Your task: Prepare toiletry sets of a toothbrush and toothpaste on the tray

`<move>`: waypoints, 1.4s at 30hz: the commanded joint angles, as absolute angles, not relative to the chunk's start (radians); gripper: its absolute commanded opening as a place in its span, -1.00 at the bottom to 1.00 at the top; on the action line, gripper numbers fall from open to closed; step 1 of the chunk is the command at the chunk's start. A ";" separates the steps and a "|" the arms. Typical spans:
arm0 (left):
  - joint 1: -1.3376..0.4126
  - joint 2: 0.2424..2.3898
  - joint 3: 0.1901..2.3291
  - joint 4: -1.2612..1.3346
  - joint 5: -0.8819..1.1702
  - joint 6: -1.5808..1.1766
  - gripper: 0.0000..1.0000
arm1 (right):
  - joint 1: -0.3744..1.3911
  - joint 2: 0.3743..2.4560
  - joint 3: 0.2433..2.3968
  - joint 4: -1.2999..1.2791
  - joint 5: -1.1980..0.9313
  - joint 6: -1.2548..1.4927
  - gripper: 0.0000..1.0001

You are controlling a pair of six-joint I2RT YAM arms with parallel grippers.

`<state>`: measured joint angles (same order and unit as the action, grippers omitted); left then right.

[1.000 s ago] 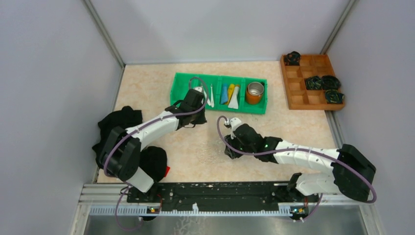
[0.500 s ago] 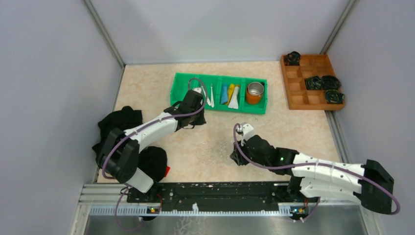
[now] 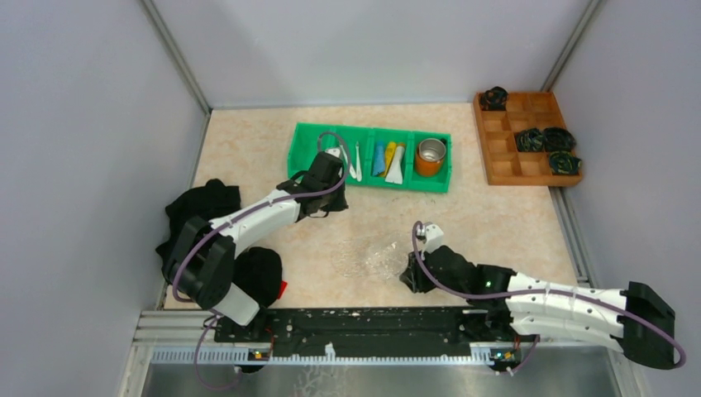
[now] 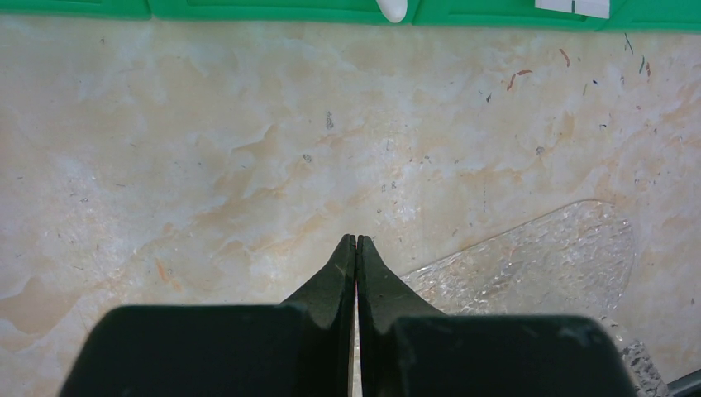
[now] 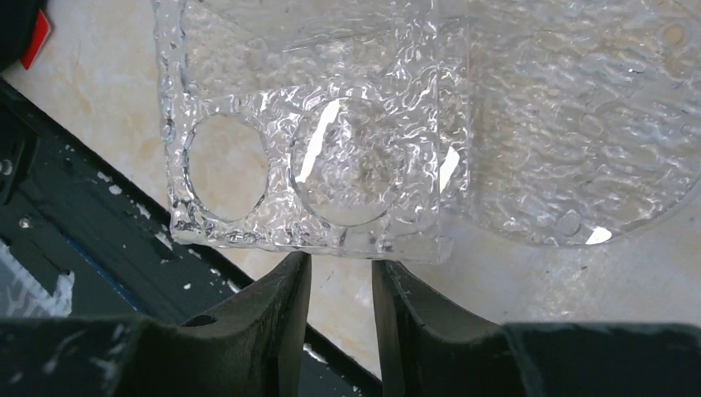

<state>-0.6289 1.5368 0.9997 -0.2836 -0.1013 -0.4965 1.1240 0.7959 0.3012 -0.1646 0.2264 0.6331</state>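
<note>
The clear tray (image 3: 366,257) lies flat on the table, between the arms and the green bin (image 3: 307,147). Close up, the tray (image 5: 314,165) is a pebbled rectangle with round recesses, overlapping a rounded clear sheet (image 5: 579,124). My right gripper (image 5: 339,263) is open and empty, its tips just short of the tray's near edge; from above, my right gripper (image 3: 411,275) sits at the tray's right end. In the bin lie a white toothbrush (image 3: 355,161) and blue (image 3: 379,160), yellow (image 3: 388,155) and white (image 3: 396,168) toothpaste tubes. My left gripper (image 4: 356,240) is shut on nothing, hovering over bare table just before the bin.
A copper can (image 3: 430,157) stands in the bin's right compartment. A brown wooden box (image 3: 504,153) holding black items sits at the back right. Black cloths (image 3: 207,205) are heaped at the left, beside my left arm. The black rail (image 5: 74,231) runs along the table's near edge.
My right arm has drawn back toward the near right, off the tray to its right near edge. The left arm has not moved.
</note>
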 commanded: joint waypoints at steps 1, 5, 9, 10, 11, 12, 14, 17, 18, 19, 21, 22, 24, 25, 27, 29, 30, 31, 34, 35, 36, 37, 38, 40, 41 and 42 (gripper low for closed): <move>-0.634 1.526 0.987 -0.285 -0.095 -0.494 -0.91 | 1.166 0.736 0.289 -0.193 0.268 0.702 -0.34; -0.634 1.528 0.985 -0.284 -0.092 -0.494 -0.91 | 1.174 0.673 0.284 -0.234 0.265 0.736 -0.35; -0.634 1.518 0.982 -0.294 -0.073 -0.498 -0.92 | 1.191 0.610 0.351 -0.317 0.304 0.730 -0.36; -0.635 1.511 0.980 -0.302 -0.060 -0.501 -0.92 | 1.191 0.602 0.383 -0.342 0.325 0.718 -0.36; -0.636 1.499 0.970 -0.306 -0.042 -0.510 -0.92 | 1.192 0.603 0.418 -0.374 0.358 0.706 -0.35; -0.639 1.477 0.953 -0.306 -0.020 -0.519 -0.92 | 1.192 0.612 0.460 -0.411 0.409 0.693 -0.34; -0.650 1.431 0.905 -0.308 0.020 -0.544 -0.90 | 1.191 0.652 0.547 -0.481 0.471 0.677 -0.33; -0.662 1.336 0.823 -0.302 0.077 -0.579 -0.88 | 1.191 0.738 0.670 -0.592 0.570 0.703 -0.30; -0.664 1.307 0.786 -0.300 0.093 -0.591 -0.87 | 1.192 0.777 0.696 -0.617 0.596 0.708 -0.30; -0.666 1.275 0.757 -0.296 0.107 -0.602 -0.86 | 1.191 0.804 0.723 -0.657 0.631 0.732 -0.30; -0.668 1.231 0.707 -0.282 0.137 -0.621 -0.86 | 1.191 0.841 0.764 -0.736 0.691 0.777 -0.30; -0.669 1.215 0.693 -0.283 0.145 -0.628 -0.88 | 1.190 0.849 0.778 -0.769 0.722 0.803 -0.29; -0.678 1.193 0.679 -0.301 0.143 -0.643 -0.89 | 1.191 0.852 0.792 -0.803 0.774 0.825 -0.24; -0.681 1.182 0.676 -0.315 0.144 -0.649 -0.90 | 1.189 0.850 0.796 -0.812 0.798 0.825 -0.20; -0.692 1.147 0.661 -0.336 0.137 -0.663 -0.90 | 1.172 0.856 0.802 -0.818 0.834 0.807 -0.14; -0.700 1.100 0.630 -0.334 0.134 -0.687 -0.86 | 1.121 0.870 0.805 -0.805 0.830 0.764 -0.12; -0.702 1.080 0.613 -0.330 0.135 -0.697 -0.84 | 1.088 0.876 0.803 -0.794 0.812 0.742 -0.11; -0.705 1.066 0.600 -0.325 0.139 -0.707 -0.82 | 1.053 0.879 0.799 -0.777 0.789 0.721 -0.11; -0.711 1.058 0.584 -0.324 0.150 -0.719 -0.76 | 0.981 0.868 0.775 -0.720 0.739 0.676 -0.11; -0.714 1.060 0.583 -0.323 0.153 -0.719 -0.73 | 0.961 0.866 0.768 -0.703 0.728 0.664 -0.11; -0.717 1.061 0.584 -0.322 0.153 -0.720 -0.70 | 0.941 0.866 0.761 -0.688 0.717 0.651 -0.11; -0.721 1.064 0.584 -0.317 0.154 -0.720 -0.67 | 0.919 0.869 0.757 -0.676 0.702 0.646 -0.11; -0.725 1.067 0.583 -0.314 0.156 -0.720 -0.63 | 0.900 0.875 0.753 -0.666 0.698 0.640 -0.11; -0.731 1.074 0.581 -0.300 0.157 -0.723 -0.51 | 0.874 0.886 0.742 -0.639 0.680 0.624 -0.11; -0.735 1.079 0.576 -0.292 0.160 -0.726 -0.45 | 0.860 0.897 0.734 -0.623 0.669 0.616 -0.10; -0.741 1.085 0.571 -0.279 0.161 -0.728 -0.38 | 0.840 0.909 0.730 -0.607 0.658 0.611 -0.10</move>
